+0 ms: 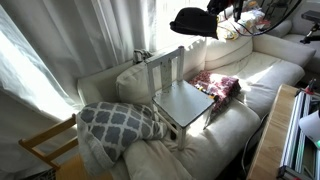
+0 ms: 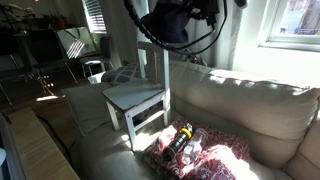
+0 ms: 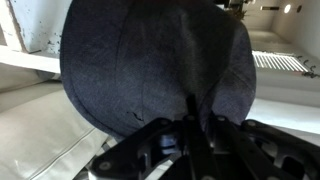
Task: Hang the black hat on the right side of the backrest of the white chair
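Gripper point(image 3: 190, 128): lower centre of the wrist view, nearest the lens; fingers drawn together on a fold at the hat's lower edge, no gap visible between them.
Black hat point(image 3: 150, 60): fills the wrist view above the gripper. In both exterior views it hangs in the air from the gripper, upper right of frame point(image 1: 190, 20) and top centre point(image 2: 170, 25).
Wooden frame point(image 1: 45, 145): lower left of frame, beside the sofa.
Patterned cushion point(image 1: 118, 122): grey and white, on the sofa, just left of the chair seat.
White chair point(image 1: 185, 102): centre of frame, upright on the sofa cushions.
Backrest point(image 1: 166, 68): vertical slats, upright; the hat is above and to its right, not touching.
Floral cloth point(image 1: 215, 85): on the sofa, just right of the chair.
Sofa point(image 1: 265, 70): white, spans the frame.
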### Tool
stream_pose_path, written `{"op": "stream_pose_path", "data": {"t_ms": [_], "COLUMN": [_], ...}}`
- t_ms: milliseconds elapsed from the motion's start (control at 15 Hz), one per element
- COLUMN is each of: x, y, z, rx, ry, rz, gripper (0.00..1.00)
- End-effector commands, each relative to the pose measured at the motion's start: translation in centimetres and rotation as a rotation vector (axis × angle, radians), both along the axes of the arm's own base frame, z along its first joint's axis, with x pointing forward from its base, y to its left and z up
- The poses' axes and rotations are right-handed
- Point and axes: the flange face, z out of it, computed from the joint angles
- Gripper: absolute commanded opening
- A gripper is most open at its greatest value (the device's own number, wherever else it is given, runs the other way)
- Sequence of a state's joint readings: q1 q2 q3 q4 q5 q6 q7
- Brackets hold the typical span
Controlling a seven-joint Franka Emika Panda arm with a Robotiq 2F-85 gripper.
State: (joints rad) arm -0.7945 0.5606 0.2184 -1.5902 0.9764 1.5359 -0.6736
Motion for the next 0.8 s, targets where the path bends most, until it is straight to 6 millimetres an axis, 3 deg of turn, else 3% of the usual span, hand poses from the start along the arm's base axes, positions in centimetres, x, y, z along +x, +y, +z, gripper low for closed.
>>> {"op": "stream_pose_path", "data": {"t_ms": [0, 533, 600, 733], "x": [-1.5, 1.0, 1.0, 1.4], "y": [2.3, 5.7, 5.3, 5.8], "z": [-1.8, -5.8, -5.0, -5.4], "rx": [-0.020, -0.089, -0.072, -0.085], "ry": [-0.049, -0.168, -0.135, -0.146], "rz": [0.072, 0.003, 0.045, 0.030], "gripper": [0.02, 0.02, 0.07, 0.07]}}
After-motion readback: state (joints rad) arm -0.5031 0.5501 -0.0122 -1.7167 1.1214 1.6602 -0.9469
